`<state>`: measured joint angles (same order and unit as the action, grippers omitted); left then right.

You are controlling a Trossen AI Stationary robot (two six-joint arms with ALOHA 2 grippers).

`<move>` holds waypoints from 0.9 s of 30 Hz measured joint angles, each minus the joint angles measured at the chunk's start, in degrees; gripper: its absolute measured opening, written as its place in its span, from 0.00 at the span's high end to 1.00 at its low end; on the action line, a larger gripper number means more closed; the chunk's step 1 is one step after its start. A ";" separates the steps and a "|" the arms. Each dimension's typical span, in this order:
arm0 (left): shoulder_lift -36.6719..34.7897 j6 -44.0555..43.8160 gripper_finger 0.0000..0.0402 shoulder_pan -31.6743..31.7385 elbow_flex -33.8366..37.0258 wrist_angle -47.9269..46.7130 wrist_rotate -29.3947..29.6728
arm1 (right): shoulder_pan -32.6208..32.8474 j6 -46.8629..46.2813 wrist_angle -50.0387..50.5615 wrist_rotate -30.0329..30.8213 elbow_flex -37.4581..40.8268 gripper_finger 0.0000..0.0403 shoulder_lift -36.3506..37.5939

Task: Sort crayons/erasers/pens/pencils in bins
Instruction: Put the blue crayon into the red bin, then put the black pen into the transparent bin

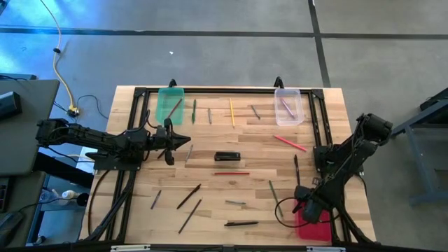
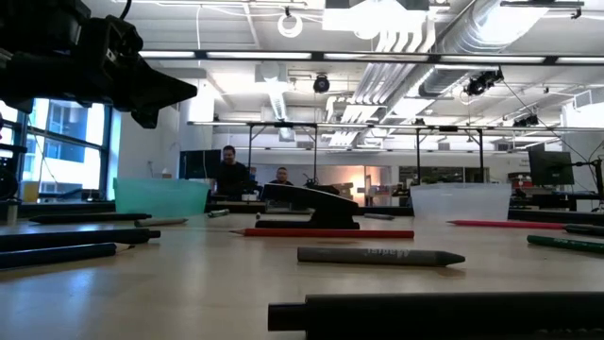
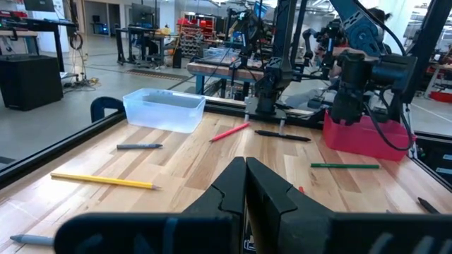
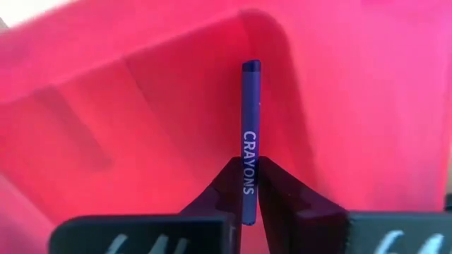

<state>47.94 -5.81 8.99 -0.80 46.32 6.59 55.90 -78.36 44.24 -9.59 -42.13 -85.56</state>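
Note:
My right gripper [image 1: 306,208] stands over the solid red bin [image 1: 316,229] at the table's near right corner. It is shut on a dark blue crayon [image 4: 249,120] with "CRAYONS" printed on it. The red bin's inside [image 4: 141,127] fills the right wrist view. My left gripper [image 1: 186,139] is shut and empty, above the table's left half, near the translucent green bin [image 1: 170,105]; its shut fingers show in the left wrist view [image 3: 245,176]. The clear bin [image 1: 288,106] stands at the far right. My right gripper pinches the crayon between its two fingers on the labelled part [image 4: 248,152], toward its near end. The fingers point down into the red bin and the crayon lies along them. Its free end [image 4: 251,68] sticks out past the fingertips toward the bin's floor; whether it touches, I cannot tell.
A yellow pencil [image 1: 232,112], two red pencils [image 1: 289,143] [image 1: 232,173], a green pencil [image 1: 273,190] and several dark pens [image 1: 189,196] lie scattered on the wood. A black block [image 1: 227,157] sits at the middle. A black frame [image 1: 133,126] borders the table.

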 joint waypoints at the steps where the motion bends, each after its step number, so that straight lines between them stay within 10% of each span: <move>1: 0.00 0.01 1.00 0.00 0.00 0.01 0.00 | 0.00 0.29 0.16 -0.45 0.00 0.94 0.00; 14: 0.00 -0.21 1.00 0.00 0.00 0.01 0.00 | 0.00 6.07 7.74 -4.26 -3.99 0.79 0.07; 27: 0.00 -1.80 1.00 -0.11 -0.05 -2.10 -1.99 | -0.02 18.20 22.98 5.60 -18.94 0.99 2.27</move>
<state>47.94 -7.61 8.88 -0.85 44.22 4.60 55.88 -60.16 67.22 -3.99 -61.07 -83.29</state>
